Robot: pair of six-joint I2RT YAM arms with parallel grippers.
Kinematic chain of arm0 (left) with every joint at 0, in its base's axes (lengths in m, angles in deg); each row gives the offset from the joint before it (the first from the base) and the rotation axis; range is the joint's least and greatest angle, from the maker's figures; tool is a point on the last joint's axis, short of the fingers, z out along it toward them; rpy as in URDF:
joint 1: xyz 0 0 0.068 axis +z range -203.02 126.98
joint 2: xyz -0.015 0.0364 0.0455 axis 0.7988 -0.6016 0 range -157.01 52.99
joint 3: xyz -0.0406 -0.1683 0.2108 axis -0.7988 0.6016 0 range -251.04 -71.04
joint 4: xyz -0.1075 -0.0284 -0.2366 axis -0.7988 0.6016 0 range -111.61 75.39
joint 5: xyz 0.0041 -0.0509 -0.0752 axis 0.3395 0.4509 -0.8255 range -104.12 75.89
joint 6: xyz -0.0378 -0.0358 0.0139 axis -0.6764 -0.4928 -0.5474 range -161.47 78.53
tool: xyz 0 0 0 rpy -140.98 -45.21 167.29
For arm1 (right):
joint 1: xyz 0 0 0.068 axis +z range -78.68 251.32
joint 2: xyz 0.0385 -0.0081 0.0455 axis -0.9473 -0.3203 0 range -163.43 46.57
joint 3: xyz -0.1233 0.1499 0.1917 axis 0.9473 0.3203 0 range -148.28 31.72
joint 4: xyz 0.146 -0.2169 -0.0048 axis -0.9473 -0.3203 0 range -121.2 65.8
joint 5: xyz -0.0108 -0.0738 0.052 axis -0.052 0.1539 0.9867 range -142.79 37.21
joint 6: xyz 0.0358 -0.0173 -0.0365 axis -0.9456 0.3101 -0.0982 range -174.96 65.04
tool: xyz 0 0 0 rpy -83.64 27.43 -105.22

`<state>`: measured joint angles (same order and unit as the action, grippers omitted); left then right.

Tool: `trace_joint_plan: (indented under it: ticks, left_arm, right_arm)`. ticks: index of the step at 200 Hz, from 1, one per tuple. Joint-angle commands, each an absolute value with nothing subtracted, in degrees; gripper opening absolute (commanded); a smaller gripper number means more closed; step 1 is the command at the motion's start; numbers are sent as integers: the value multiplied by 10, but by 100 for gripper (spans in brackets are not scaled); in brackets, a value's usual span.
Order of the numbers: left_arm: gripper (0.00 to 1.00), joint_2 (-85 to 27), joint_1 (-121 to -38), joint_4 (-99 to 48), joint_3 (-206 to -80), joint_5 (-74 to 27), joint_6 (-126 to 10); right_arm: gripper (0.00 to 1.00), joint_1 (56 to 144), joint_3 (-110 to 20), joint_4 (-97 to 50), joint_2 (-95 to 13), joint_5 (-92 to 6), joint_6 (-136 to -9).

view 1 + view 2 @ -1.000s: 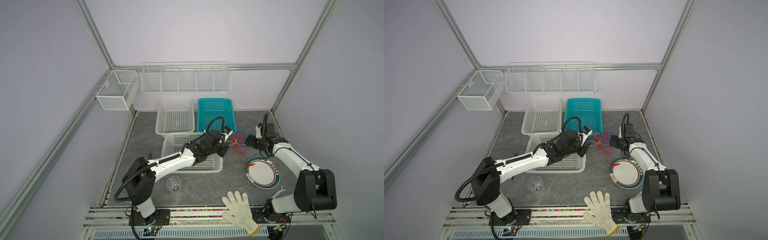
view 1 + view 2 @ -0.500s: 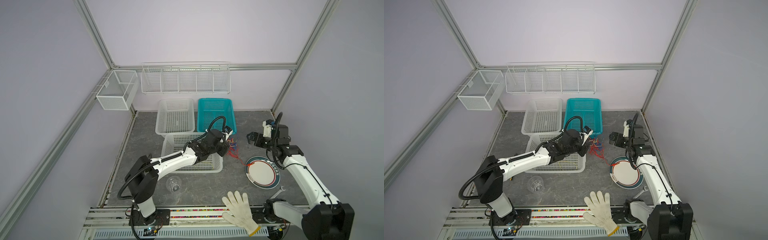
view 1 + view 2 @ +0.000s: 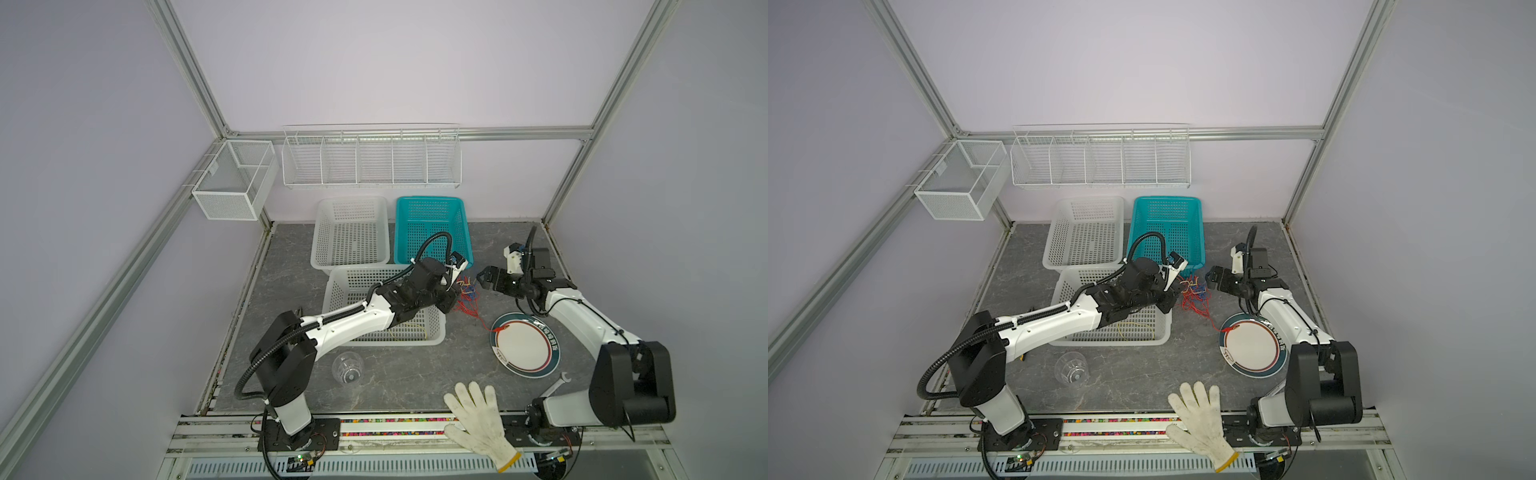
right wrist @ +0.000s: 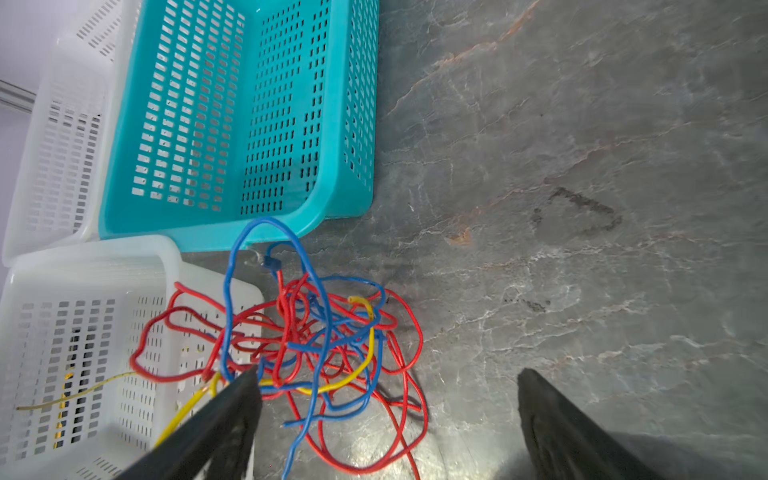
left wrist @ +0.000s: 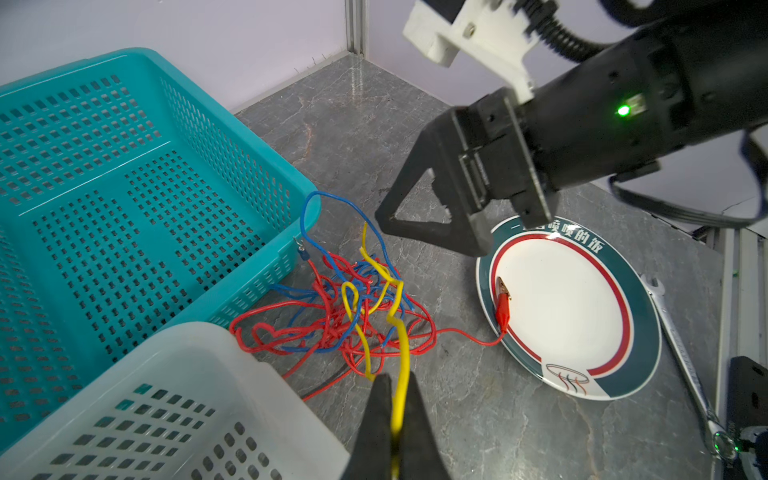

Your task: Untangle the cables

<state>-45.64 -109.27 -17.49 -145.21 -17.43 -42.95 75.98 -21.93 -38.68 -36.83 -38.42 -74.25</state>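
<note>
The cables (image 3: pixel 467 297) (image 3: pixel 1194 297) are a loose knot of red, blue and yellow wires on the grey table, between the near white basket and the plate. My left gripper (image 5: pixel 392 399) (image 3: pixel 451 296) is shut on the yellow cable (image 5: pixel 401 332), which runs up out of the knot (image 5: pixel 353 307). My right gripper (image 4: pixel 386 374) (image 3: pixel 482 280) hangs open over the right side of the knot (image 4: pixel 316 332), clear of the strands. A red clip end (image 5: pixel 503 299) lies on the plate.
The plate (image 3: pixel 552 357) lies right of the knot, with a wrench (image 3: pixel 555 386) beside it. A teal basket (image 3: pixel 428 200) and two white baskets (image 3: pixel 349 200) (image 3: pixel 436 338) stand left and behind. A thin yellow wire (image 3: pixel 411 328) lies in the near basket. A clear cup (image 3: pixel 348 368) and a white glove (image 3: pixel 478 415) lie near the front.
The right gripper's jaws have widened. Its arm rose away from the knot and has come back down beside it. The left gripper has kept hold of the yellow cable.
</note>
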Motion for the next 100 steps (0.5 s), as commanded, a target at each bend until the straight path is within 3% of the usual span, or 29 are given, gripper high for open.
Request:
trace_joint_plan:
  ticks: [1, 32, 59, 100]
  left_arm:
    - [0, -454, -1090, -197, -1474, -199, -437]
    - [0, -456, -1090, -202, -1477, -212, -445]
    - [0, -454, -1090, -208, -1477, -218, -449]
    - [0, -443, -1091, -202, -1468, -209, -446]
  right_arm:
    - [98, 768, -219, -334, -392, -345, -754]
    - [98, 792, -235, -332, -428, -360, -753]
    - [83, 810, -251, -348, -461, -418, -753]
    - [39, 811, -250, -365, -475, -528, -764]
